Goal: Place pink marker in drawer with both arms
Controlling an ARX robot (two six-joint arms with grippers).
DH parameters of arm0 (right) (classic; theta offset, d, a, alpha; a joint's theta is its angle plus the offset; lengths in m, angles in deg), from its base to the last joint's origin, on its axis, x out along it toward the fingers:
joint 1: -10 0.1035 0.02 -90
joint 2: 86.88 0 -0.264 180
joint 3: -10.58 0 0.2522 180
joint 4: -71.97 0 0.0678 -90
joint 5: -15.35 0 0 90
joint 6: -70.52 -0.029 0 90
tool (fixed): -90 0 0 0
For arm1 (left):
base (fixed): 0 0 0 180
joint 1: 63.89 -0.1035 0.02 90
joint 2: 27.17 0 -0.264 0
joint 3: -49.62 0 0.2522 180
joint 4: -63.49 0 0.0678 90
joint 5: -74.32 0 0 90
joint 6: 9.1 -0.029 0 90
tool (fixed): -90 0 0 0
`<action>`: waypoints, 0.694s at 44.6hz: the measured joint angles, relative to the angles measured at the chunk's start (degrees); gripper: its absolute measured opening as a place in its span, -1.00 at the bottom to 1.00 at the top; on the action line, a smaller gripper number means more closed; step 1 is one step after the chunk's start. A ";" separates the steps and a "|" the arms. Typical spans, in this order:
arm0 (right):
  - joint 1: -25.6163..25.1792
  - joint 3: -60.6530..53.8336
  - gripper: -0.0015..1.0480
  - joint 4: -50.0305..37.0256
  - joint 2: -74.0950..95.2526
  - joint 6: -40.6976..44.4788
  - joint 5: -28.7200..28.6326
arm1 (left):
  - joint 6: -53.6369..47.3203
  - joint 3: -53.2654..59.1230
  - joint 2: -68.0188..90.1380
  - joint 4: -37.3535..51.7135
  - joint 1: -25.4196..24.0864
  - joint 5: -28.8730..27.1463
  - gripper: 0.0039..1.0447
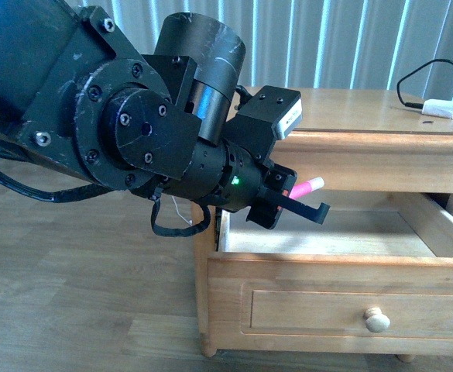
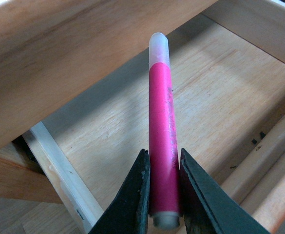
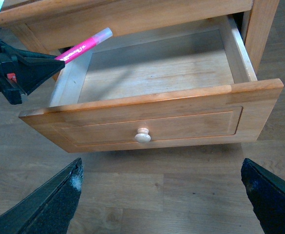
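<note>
The honey-coloured drawer [image 1: 342,298] is pulled open, its round knob [image 1: 377,318] on the front and its pale inside bare. My left gripper [image 1: 296,203] is shut on the pink marker [image 1: 307,187] and holds it over the drawer's left rear corner, white end pointing into the cavity. In the left wrist view the marker [image 2: 162,146] stands clamped between the two black fingers [image 2: 132,200] above the drawer floor [image 2: 215,92]. In the right wrist view the marker [image 3: 84,45] hangs over the open drawer [image 3: 152,117]. My right gripper [image 3: 161,192] is wide open and empty, above the floor in front of the knob [image 3: 142,135].
The drawer belongs to a wooden nightstand [image 1: 365,108] with a white plug on a black cable [image 1: 441,107] on its top. Grey wood-plank floor [image 1: 71,294] lies around it. My left arm's bulky black joints [image 1: 133,116] fill the front view's upper left.
</note>
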 joint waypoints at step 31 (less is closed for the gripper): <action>0.02 0.00 0.83 0.00 0.00 0.00 0.00 | 6.27 4.17 -3.08 3.69 0.76 -10.43 0.91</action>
